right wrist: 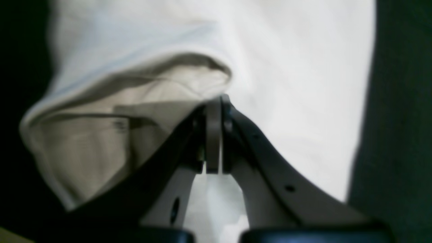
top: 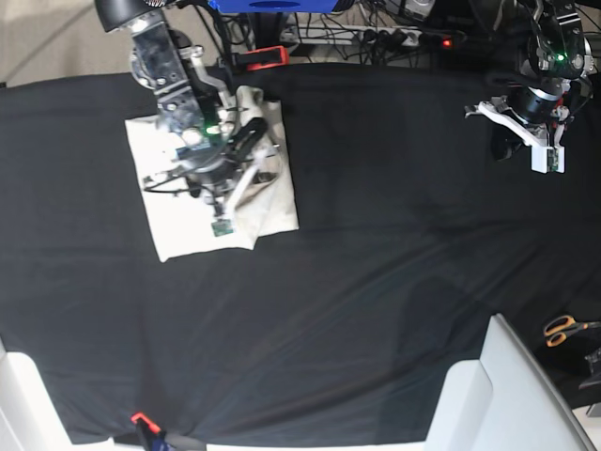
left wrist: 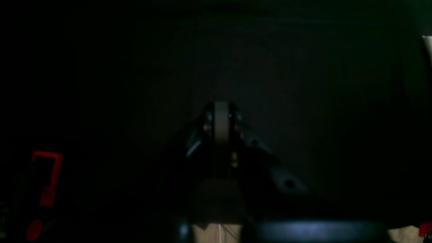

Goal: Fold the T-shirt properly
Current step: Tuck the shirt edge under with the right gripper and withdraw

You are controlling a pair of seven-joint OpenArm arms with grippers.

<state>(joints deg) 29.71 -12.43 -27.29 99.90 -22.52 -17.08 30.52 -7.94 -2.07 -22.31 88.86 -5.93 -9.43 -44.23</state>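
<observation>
Black table cloth point(top: 376, 282) covering the whole work surface. The T-shirt point(top: 188, 230), cream, folded into a compact rectangle at the far side of the base view's left half, long axis running from the far edge toward the near edge, slightly tilted; a faint mark on it is illegible. Right gripper point(right wrist: 217, 101), jaws together, tips against a raised fold. Left gripper point(left wrist: 221, 114), jaws together, well apart from the shirt. Orange-handled scissors point(top: 566, 329).
</observation>
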